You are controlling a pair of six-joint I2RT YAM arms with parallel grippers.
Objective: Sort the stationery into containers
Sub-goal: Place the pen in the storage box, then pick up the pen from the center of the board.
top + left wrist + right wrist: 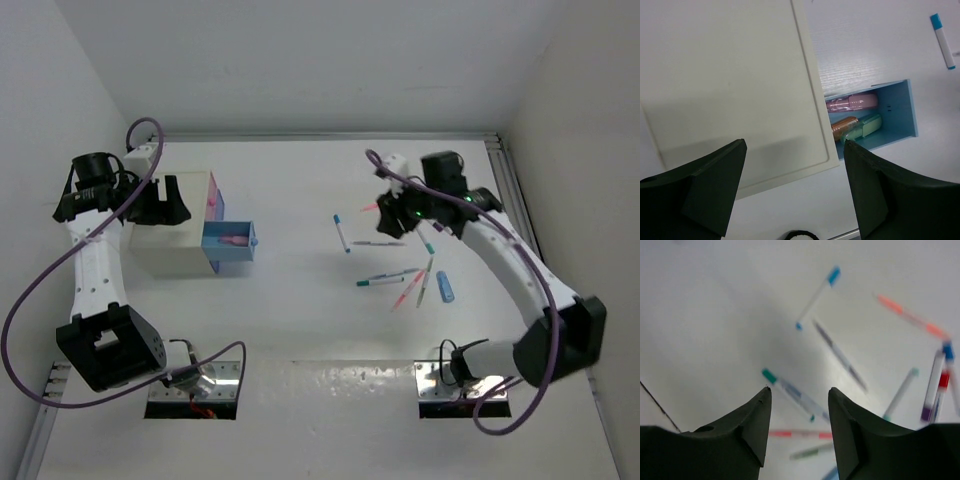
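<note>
While our left fingers [705, 185] spread wide and empty above the white cabinet [730, 75], we see our right fingers [750, 435] half apart, empty, over loose pens [840, 355] on the tabletop [715, 315].

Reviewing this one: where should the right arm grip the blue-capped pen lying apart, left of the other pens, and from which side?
Probably mid-barrel, straight down from above. The blue-capped pen lies flat on the table, thin and straight, clear of the other pens, so the right gripper can set its jaws crosswise and straddle the narrow width.
</note>
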